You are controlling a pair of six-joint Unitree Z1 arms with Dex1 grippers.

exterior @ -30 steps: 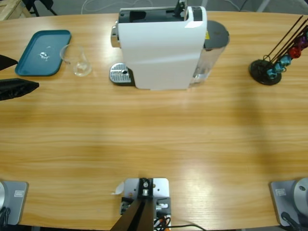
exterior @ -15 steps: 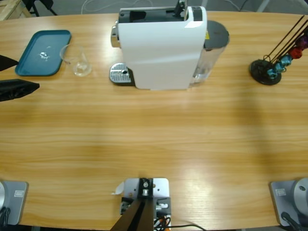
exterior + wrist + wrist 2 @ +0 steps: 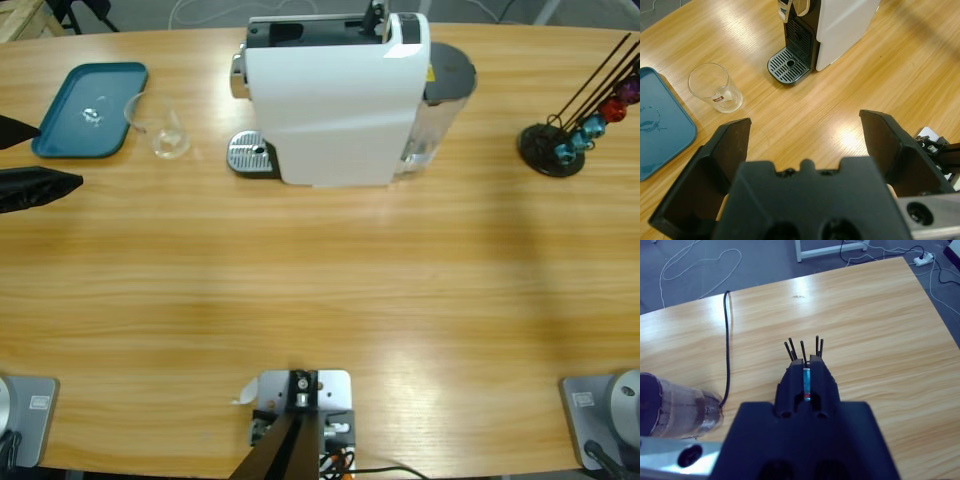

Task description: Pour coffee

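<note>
High view gives me the long wooden table (image 3: 320, 290) first, and nothing on it has shifted from the frame a second ago. My biggest object is the white coffee machine (image 3: 335, 98) at the far middle edge, with its round metal drip grate (image 3: 250, 154) sticking out on one side and a clear water tank (image 3: 437, 110) on the other. Off to one end lies the teal tray (image 3: 90, 108), and just beside it, between tray and grate, stands the clear glass (image 3: 160, 127), upright and apart from both. At the opposite end stands the black capsule rack (image 3: 575, 125) with a few coloured capsules hung on its rods.

My left gripper (image 3: 810, 145) hangs above the table with its jaws spread wide and nothing between them; in the left wrist view the glass (image 3: 716, 94) sits ahead of it, near the tray's corner. I see its black tips at the side edge of the high view, same place as before.

My right gripper (image 3: 806, 371) has its jaws pressed together, holding nothing that I can make out; rod tips of the rack show just beyond them.

Coffee: I cannot make out any in the glass.
</note>
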